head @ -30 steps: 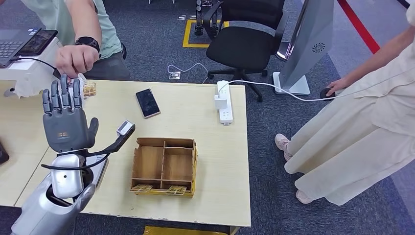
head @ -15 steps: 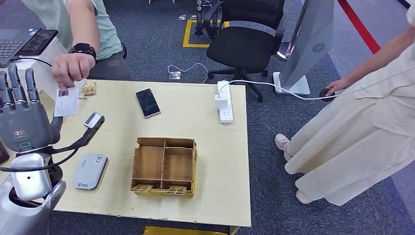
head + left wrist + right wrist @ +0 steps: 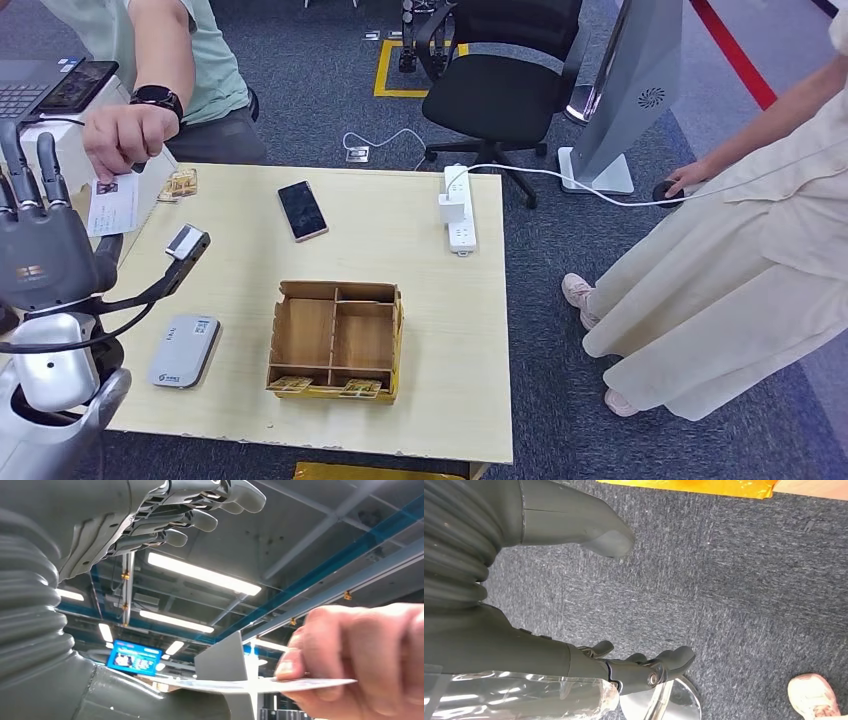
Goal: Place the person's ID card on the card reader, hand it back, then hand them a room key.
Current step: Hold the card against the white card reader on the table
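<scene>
Grey and open, the robot's left hand (image 3: pixel 45 250) is raised at the near left of the pale wooden table (image 3: pixel 440 330), palm up with fingers apart and nothing in it; since half a second ago it has shifted slightly further left and its fingertips sit a little higher. In the left wrist view its fingers (image 3: pixel 200 517) spread against the ceiling lights. The right hand (image 3: pixel 639 667) hangs over the dark carpet, fingers loosely curled around nothing; whether they are fully closed is hard to tell from that angle.

On the table just right of the left arm lies the flat grey rounded card reader (image 3: pixel 184 350), and near the table's middle stands the brown cardboard divided box (image 3: pixel 336 338) with gold-patterned room key cards (image 3: pixel 315 385) in its front slots.

Farther back, the person's hand (image 3: pixel 122 135), wearing a dark wristwatch, pinches the white ID card (image 3: pixel 112 204) just above the robot's palm; the card has moved left and a little toward the robot hand compared with the earlier frame. The wrist view shows the ID card edge-on beside the thumb.

Beyond lie a dark smartphone (image 3: pixel 302 210) and a white power strip (image 3: pixel 460 208).
</scene>
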`<state>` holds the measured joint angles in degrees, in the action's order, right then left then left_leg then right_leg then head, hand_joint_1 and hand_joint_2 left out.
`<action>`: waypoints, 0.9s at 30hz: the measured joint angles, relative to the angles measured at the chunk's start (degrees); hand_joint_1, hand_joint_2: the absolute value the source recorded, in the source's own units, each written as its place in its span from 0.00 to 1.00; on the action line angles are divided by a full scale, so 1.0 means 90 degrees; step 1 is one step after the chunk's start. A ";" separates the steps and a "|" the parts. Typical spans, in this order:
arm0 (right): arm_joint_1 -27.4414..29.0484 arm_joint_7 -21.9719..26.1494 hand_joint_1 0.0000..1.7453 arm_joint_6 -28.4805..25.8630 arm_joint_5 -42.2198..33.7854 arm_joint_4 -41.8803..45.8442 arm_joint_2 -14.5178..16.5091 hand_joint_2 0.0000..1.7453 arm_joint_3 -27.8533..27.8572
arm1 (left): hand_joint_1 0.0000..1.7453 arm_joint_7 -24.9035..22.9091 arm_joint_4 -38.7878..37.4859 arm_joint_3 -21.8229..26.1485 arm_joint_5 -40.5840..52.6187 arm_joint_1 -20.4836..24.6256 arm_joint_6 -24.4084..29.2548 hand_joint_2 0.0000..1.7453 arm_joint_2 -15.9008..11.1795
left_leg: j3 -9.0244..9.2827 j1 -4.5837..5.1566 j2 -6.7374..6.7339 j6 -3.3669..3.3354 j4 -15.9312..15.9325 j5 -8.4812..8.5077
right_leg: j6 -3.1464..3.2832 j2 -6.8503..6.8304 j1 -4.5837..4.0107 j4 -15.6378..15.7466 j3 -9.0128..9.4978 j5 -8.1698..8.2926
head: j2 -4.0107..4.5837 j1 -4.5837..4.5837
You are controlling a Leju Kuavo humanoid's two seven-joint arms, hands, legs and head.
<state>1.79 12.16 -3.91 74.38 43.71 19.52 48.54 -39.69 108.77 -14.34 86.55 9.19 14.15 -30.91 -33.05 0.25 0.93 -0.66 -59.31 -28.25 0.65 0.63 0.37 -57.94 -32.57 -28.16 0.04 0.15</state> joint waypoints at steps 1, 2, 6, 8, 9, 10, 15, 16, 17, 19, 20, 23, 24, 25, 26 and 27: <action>0.0000 0.0005 0.00 0.0007 -0.0013 0.0001 -0.0001 1.00 0.0000 | 0.01 0.0000 -0.0001 -0.0017 0.0000 0.0000 0.0021 1.00 0.0016 | 0.0000 0.0000 0.0000 0.0000 0.0000 0.0000 | 0.0000 0.0000 0.0000 0.0000 0.0000 0.0000 | 0.0000 0.0000; 0.0000 0.0007 0.00 0.0012 -0.0018 0.0001 0.0000 1.00 0.0000 | 0.23 0.0000 -0.0001 -0.0029 0.0000 -0.0001 0.0036 1.00 0.0032 | 0.0000 0.0000 0.0000 0.0000 0.0000 0.0000 | 0.0000 0.0000 0.0000 0.0000 0.0000 0.0000 | 0.0000 0.0001; 0.0000 0.0008 0.00 0.0013 -0.0019 0.0001 0.0001 1.00 -0.0001 | 1.00 0.0000 -0.0007 -0.0114 -0.0001 -0.0001 0.0036 1.00 0.0085 | 0.0000 0.0000 0.0000 0.0000 0.0000 0.0000 | 0.0000 0.0000 0.0000 0.0000 -0.0001 0.0000 | 0.0000 0.0000; 0.0000 0.0008 0.00 0.0008 -0.0021 0.0001 0.0001 1.00 -0.0004 | 1.00 0.0000 -0.0012 -0.0165 -0.0001 0.0000 0.0026 1.00 0.0111 | 0.0000 0.0000 0.0000 0.0000 0.0000 0.0000 | 0.0001 0.0000 0.0000 0.0000 -0.0001 0.0000 | 0.0000 0.0001; 0.0000 0.0008 0.00 0.0005 -0.0022 0.0001 0.0001 1.00 -0.0005 | 1.00 0.0000 -0.0017 -0.0191 -0.0001 0.0001 0.0019 1.00 0.0121 | 0.0000 0.0000 -0.0001 0.0000 0.0000 0.0000 | 0.0001 0.0001 0.0000 0.0000 -0.0001 0.0000 | 0.0000 0.0001; 0.0000 0.0008 0.00 0.0002 -0.0024 0.0001 0.0001 1.00 -0.0005 | 1.00 0.0000 -0.0024 -0.0219 0.0000 0.0002 0.0015 1.00 0.0126 | 0.0000 0.0000 -0.0001 0.0000 0.0000 0.0000 | 0.0001 0.0001 0.0000 0.0000 -0.0001 -0.0001 | 0.0001 0.0001; 0.0000 0.0007 0.00 -0.0005 -0.0032 0.0002 -0.0001 1.00 -0.0007 | 1.00 0.0000 -0.0060 -0.0312 -0.0001 0.0004 0.0043 1.00 0.0129 | 0.0000 0.0000 -0.0001 0.0000 0.0000 0.0000 | 0.0001 0.0001 0.0000 0.0000 -0.0001 -0.0001 | 0.0000 0.0000; 0.0000 0.0005 0.00 -0.0005 -0.0033 0.0005 -0.0001 1.00 -0.0008 | 1.00 0.0000 -0.0061 -0.0316 -0.0001 0.0004 0.0047 1.00 0.0129 | 0.0000 0.0000 -0.0001 0.0000 0.0000 0.0000 | 0.0001 0.0001 0.0000 0.0000 -0.0001 -0.0001 | 0.0001 0.0000; 0.0000 0.0002 0.00 -0.0005 -0.0036 0.0010 -0.0001 1.00 -0.0008 | 1.00 0.0000 -0.0061 -0.0319 -0.0001 0.0005 0.0049 1.00 0.0129 | 0.0000 0.0000 -0.0001 0.0000 0.0000 0.0000 | 0.0001 0.0001 0.0000 0.0000 -0.0001 -0.0001 | 0.0001 0.0000; 0.0000 -0.0004 0.00 -0.0007 -0.0040 0.0016 0.0001 1.00 -0.0010 | 1.00 0.0000 -0.0061 -0.0321 -0.0001 0.0006 0.0050 1.00 0.0128 | 0.0000 0.0000 -0.0001 0.0001 0.0000 -0.0001 | 0.0001 0.0001 0.0000 0.0000 -0.0001 -0.0001 | 0.0001 0.0000; 0.0000 -0.0008 0.00 -0.0008 -0.0045 0.0018 0.0001 1.00 -0.0010 | 1.00 0.0000 -0.0061 -0.0322 -0.0001 0.0007 0.0049 1.00 0.0128 | 0.0000 0.0000 -0.0001 0.0001 0.0000 -0.0001 | 0.0001 0.0001 0.0000 0.0000 -0.0001 -0.0001 | 0.0000 0.0000; 0.0001 -0.0018 0.00 -0.0011 -0.0073 0.0019 0.0002 1.00 -0.0012 | 1.00 0.0000 -0.0061 -0.0325 0.0000 0.0007 0.0047 1.00 0.0127 | 0.0000 0.0000 -0.0001 0.0001 0.0000 -0.0001 | 0.0001 0.0001 0.0000 0.0000 -0.0001 -0.0001 | 0.0001 0.0000; 0.0001 -0.0019 0.00 -0.0012 -0.0079 0.0019 0.0002 1.00 -0.0012 | 1.00 0.0000 -0.0061 -0.0325 0.0000 0.0007 0.0047 1.00 0.0127 | 0.0000 0.0000 -0.0001 0.0001 0.0000 -0.0001 | 0.0001 0.0001 0.0000 0.0000 -0.0001 -0.0001 | 0.0001 0.0000; 0.0001 -0.0019 0.00 -0.0012 -0.0084 0.0020 0.0002 1.00 -0.0012 | 1.00 0.0000 -0.0061 -0.0325 0.0000 0.0007 0.0047 1.00 0.0127 | 0.0000 0.0000 -0.0001 0.0001 0.0000 -0.0001 | 0.0001 0.0001 0.0000 0.0000 -0.0001 -0.0001 | 0.0000 0.0000; 0.0001 -0.0020 0.00 -0.0012 -0.0087 0.0020 0.0002 1.00 -0.0013 | 1.00 0.0000 -0.0061 -0.0325 0.0000 0.0007 0.0047 1.00 0.0127 | 0.0000 0.0000 -0.0001 0.0001 0.0000 -0.0001 | 0.0001 0.0001 0.0000 0.0000 -0.0001 -0.0001 | 0.0000 0.0000; 0.0001 -0.0021 0.00 -0.0012 -0.0090 0.0020 0.0001 1.00 -0.0013 | 1.00 0.0000 -0.0061 -0.0327 0.0000 0.0007 0.0047 1.00 0.0128 | 0.0000 0.0000 -0.0001 0.0001 0.0000 -0.0001 | 0.0001 0.0001 0.0000 0.0000 -0.0001 -0.0001 | 0.0000 0.0000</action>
<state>1.80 11.98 -4.02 73.57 43.89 19.53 48.42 -39.69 108.21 -17.28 86.55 9.26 14.58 -29.76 -33.05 0.25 0.92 -0.65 -59.31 -28.25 0.66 0.64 0.37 -57.94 -32.58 -28.17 0.04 0.15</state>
